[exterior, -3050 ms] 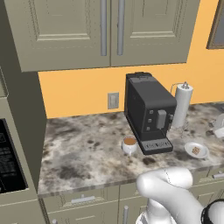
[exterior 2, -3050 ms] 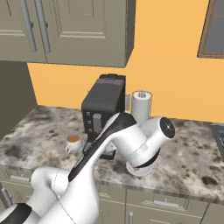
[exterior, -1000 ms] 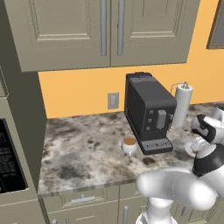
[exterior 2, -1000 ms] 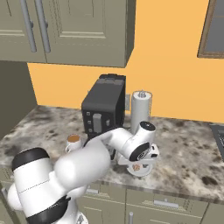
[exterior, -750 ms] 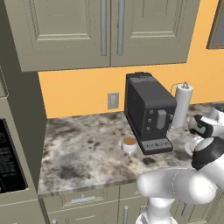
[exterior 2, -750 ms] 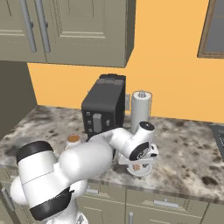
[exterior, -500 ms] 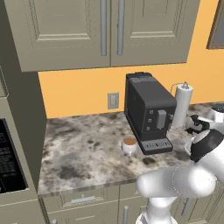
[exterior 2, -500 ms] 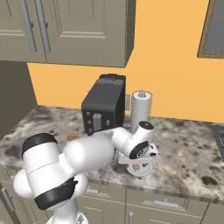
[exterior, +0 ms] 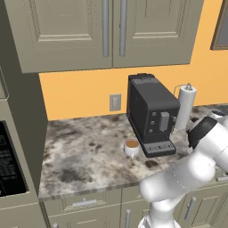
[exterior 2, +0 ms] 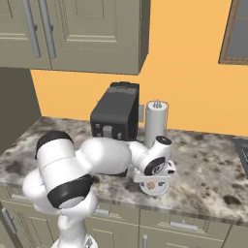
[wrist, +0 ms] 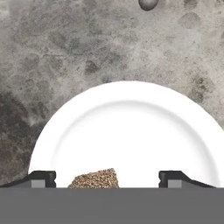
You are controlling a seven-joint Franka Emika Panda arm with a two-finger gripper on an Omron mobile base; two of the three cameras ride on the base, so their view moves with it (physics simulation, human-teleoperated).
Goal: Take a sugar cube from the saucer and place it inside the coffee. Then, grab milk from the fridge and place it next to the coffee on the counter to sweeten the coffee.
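My end effector (wrist: 107, 177) hangs low over the saucer (wrist: 131, 127) on the surface (wrist: 65, 52), jaws spread wide, nothing gripped. One brown sugar cube (wrist: 95, 179) lies between the fingertips (wrist: 41, 177). One coffee (exterior: 132, 148) beside the coffee machine (exterior: 151, 113).

You get no readable text, labels, brands or numbers anywhere. The coffee machine (exterior: 151, 113) front has small buttons, all blank at this size. The wall outlet (exterior: 115, 102) is plain. The dark appliance panel (exterior: 9, 167) at the left edge carries faint light marks, too small to read.
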